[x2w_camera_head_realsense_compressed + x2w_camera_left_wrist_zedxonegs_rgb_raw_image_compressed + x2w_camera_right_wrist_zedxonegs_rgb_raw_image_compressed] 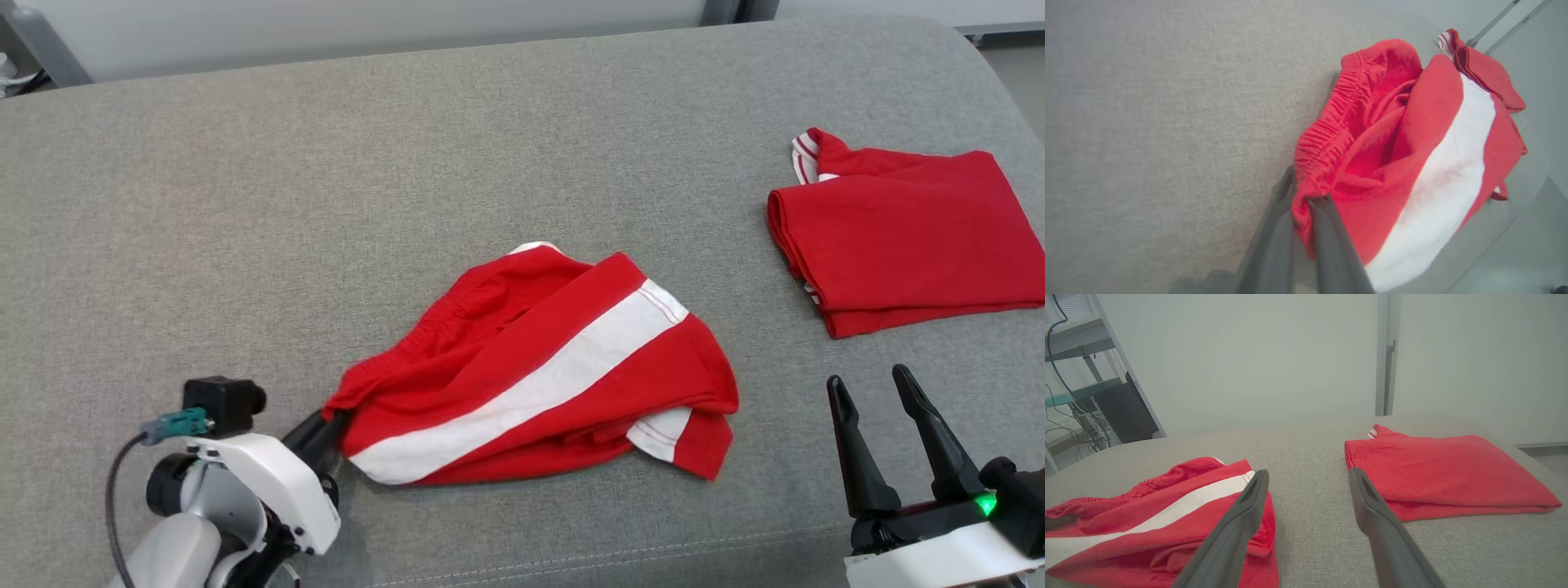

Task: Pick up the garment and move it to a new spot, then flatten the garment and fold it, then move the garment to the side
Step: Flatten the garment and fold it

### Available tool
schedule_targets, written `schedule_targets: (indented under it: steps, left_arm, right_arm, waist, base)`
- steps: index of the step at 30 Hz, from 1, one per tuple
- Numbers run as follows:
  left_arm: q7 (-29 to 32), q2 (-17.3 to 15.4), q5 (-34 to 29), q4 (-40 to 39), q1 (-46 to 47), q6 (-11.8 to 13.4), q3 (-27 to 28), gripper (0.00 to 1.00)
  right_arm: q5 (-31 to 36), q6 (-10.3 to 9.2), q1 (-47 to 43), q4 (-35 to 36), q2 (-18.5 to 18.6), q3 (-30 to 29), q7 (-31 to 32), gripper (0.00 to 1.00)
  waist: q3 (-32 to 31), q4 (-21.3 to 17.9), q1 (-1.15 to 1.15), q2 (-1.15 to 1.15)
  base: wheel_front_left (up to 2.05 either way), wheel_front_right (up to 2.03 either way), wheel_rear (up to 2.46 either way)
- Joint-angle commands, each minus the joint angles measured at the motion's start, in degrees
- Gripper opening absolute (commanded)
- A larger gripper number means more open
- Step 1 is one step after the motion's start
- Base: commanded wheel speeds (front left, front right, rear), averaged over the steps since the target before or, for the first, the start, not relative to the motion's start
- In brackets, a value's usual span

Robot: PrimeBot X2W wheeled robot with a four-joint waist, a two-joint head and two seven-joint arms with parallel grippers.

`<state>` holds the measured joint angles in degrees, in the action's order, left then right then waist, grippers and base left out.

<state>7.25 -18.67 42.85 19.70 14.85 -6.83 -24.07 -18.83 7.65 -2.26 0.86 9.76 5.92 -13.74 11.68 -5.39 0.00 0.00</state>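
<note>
Left pincer (1301, 202): clamped on a bunched edge of the waistband of the red-and-white shorts (539, 367), low at the left. Shorts crumpled in the middle of the cushion (326, 204), resting on its grey cloth. Further right, a folded red shirt (906, 237), well apart; below it, right pincer (867, 380), fingers apart, empty. Risk: thin pinch of elastic slipping out on lifting, or trailing legs dragging into the shirt. Hidden: left fingertips in the head view, under the cloth; leg openings hard to make out.
</note>
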Motion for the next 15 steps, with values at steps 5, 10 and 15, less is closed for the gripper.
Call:
schedule_targets:
  steps: [5,10,15]
  left_arm:
    - [-2.0,-3.8,3.2,-4.2,2.2,1.9,7.2,0.0]
    - [-2.2,-6.4,4.0,-5.0,3.4,4.9,11.3,0.0]
    - [-3.0,-7.8,4.0,-1.8,7.5,7.0,13.9,0.0]
  right_arm:
    - [-0.8,-0.16,1.6,0.8,1.5,1.4,-1.0,1.0]
    - [-0.9,-0.16,2.5,0.8,1.9,2.1,-0.9,1.0]
    - [-1.1,-0.16,3.6,0.7,2.2,2.9,-0.8,1.0]
  waist:
    - [0.1,1.4,0.0,0.0]
    - [0.5,1.9,0.0,0.0]
    - [1.3,1.1,0.0,0.0]
  base:
    - [0.0,0.0,0.0]
    - [0.0,0.0,0.0]
    - [0.0,0.0,0.0]
